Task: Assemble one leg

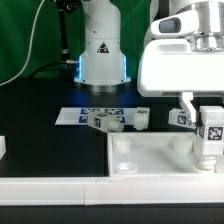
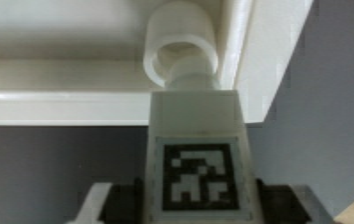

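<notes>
My gripper (image 1: 209, 118) is shut on a leg (image 1: 210, 138), a stubby white peg with a black-and-white tag, held upright over the right near corner of the large flat white panel (image 1: 150, 155). In the wrist view the leg (image 2: 199, 125) fills the middle between my fingers (image 2: 112, 205), its narrower round end right at the panel's round corner socket (image 2: 179, 50). Whether the end is inside the socket I cannot tell. Three other legs (image 1: 103, 121) (image 1: 141, 117) (image 1: 183, 117) lie behind the panel.
The marker board (image 1: 85, 116) lies flat behind the panel, near the robot base (image 1: 103, 55). A small white piece (image 1: 3, 147) shows at the exterior view's left edge. The table top is black.
</notes>
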You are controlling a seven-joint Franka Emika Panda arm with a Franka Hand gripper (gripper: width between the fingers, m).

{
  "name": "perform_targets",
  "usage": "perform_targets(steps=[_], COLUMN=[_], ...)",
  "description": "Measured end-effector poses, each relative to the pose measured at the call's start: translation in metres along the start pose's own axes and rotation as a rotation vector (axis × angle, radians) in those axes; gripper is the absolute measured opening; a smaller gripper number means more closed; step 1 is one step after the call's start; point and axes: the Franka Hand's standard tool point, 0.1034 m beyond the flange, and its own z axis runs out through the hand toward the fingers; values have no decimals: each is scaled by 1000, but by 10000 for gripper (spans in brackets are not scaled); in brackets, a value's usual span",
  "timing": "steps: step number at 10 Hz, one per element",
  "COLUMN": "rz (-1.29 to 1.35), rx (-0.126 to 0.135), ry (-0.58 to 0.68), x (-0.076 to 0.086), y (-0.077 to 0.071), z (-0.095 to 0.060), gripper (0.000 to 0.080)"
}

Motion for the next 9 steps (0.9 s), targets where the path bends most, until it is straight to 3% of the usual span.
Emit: perform_targets(steps=[9], rz=[-16], rx=[-9], ry=[35], x=[-4], y=[4], z=[6], gripper=[287])
